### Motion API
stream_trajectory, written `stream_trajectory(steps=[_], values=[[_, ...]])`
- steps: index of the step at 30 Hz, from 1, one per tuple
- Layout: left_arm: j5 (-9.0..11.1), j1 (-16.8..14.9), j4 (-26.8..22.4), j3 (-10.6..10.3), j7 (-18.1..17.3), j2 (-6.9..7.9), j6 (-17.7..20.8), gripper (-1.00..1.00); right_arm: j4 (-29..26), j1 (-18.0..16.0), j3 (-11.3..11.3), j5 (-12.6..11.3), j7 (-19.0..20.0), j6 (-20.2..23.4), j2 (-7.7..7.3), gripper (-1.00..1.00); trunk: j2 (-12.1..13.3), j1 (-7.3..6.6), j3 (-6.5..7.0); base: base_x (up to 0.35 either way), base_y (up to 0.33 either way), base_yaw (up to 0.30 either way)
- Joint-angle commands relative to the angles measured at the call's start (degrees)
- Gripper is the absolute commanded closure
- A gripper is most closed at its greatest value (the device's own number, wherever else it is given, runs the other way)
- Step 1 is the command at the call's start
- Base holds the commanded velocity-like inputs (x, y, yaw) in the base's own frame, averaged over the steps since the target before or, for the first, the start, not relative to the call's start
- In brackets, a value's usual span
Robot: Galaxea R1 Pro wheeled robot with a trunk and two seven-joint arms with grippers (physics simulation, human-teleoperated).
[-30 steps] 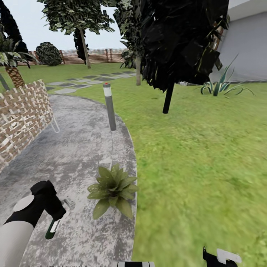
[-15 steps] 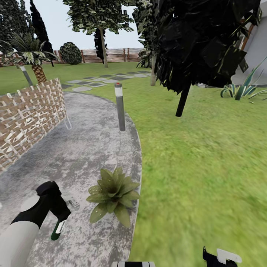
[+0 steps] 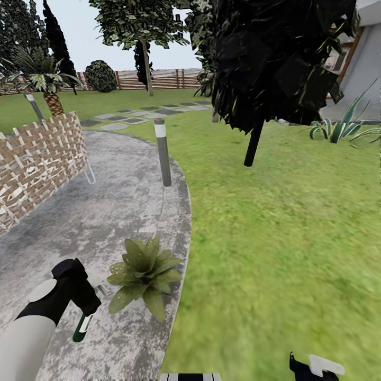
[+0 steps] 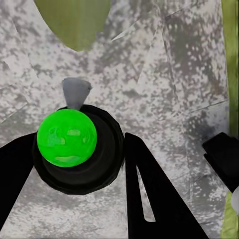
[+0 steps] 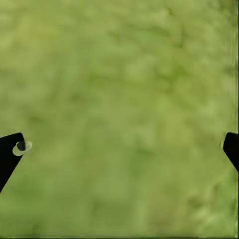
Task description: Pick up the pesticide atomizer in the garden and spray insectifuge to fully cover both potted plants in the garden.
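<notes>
Dark green pesticide atomizer (image 3: 83, 327), pale label, upright

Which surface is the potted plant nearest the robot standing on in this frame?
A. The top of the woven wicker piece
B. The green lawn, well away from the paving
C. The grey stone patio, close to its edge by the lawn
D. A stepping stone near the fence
C: in the head view the potted plant sits on the grey stone patio, just inside its curved border with the lawn.
</notes>
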Motion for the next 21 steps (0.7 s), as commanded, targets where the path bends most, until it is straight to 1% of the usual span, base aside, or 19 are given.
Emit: stream_trajectory(steps=[1,3,7,11,12,13,14,15,18,19,21], values=[[-0.4,0.0,-0.1,0.1,-0.5,-0.02,0.6,1.00,0.1,0.0,-0.3,0.6,-0.4,-0.2,-0.02,-1.00,0.0,-0.03,-0.05,-0.216,-0.227,0.005],[-0.4,0.0,-0.1,0.3,-0.5,-0.02,0.6,1.00,0.1,0.0,-0.3,0.6,-0.4,-0.2,-0.02,-1.00,0.0,-0.03,-0.05,-0.224,-0.222,0.110],[-0.4,-0.1,-0.1,0.4,-0.5,0.05,0.6,1.00,0.1,0.0,-0.3,0.6,-0.4,-0.2,0.06,-1.00,0.0,-0.03,-0.05,-0.225,-0.220,0.244],[-0.4,-0.1,-0.3,0.6,-0.5,0.39,0.8,1.00,0.1,0.0,-0.3,0.6,-0.4,-0.2,0.07,-1.00,0.0,-0.03,-0.05,-0.053,-0.223,0.276],[-0.4,-0.1,-0.3,0.5,0.1,0.27,0.9,1.00,0.1,0.0,-0.3,0.6,-0.4,-0.2,0.07,-1.00,0.0,-0.03,-0.05,0.125,-0.130,0.278],[-0.5,-0.1,-0.2,0.4,3.1,0.17,0.9,1.00,0.1,0.0,-0.3,0.6,-0.4,-0.2,0.07,-1.00,0.0,-0.03,-0.05,0.056,-0.053,0.278],[-0.2,-0.1,0.0,0.4,6.1,0.21,0.9,1.00,0.1,0.0,-0.3,0.6,-0.4,-0.2,0.07,-1.00,0.0,-0.03,-0.05,0.029,-0.027,0.278],[0.2,-0.1,0.5,0.5,8.0,0.27,0.9,1.00,0.1,0.0,-0.3,0.6,-0.4,-0.2,0.07,-1.00,0.0,-0.03,-0.05,0.015,-0.014,0.278],[2.4,-0.1,2.0,0.6,9.3,-0.06,1.0,1.00,0.1,0.0,-0.2,0.6,-0.4,-0.2,0.07,-1.00,0.0,-0.03,-0.05,0.004,-0.004,0.278],[3.5,-0.1,2.2,0.5,9.5,-0.61,1.0,1.00,0.1,0.0,-0.3,0.6,-0.4,-0.2,0.07,-1.00,0.0,-0.03,-0.05,0.001,-0.001,0.278],[4.3,-0.1,2.2,0.5,9.6,-1.45,1.0,1.00,0.1,0.0,-0.2,0.6,-0.4,-0.2,0.07,-1.00,0.0,-0.03,-0.05,0.000,0.000,0.278]])
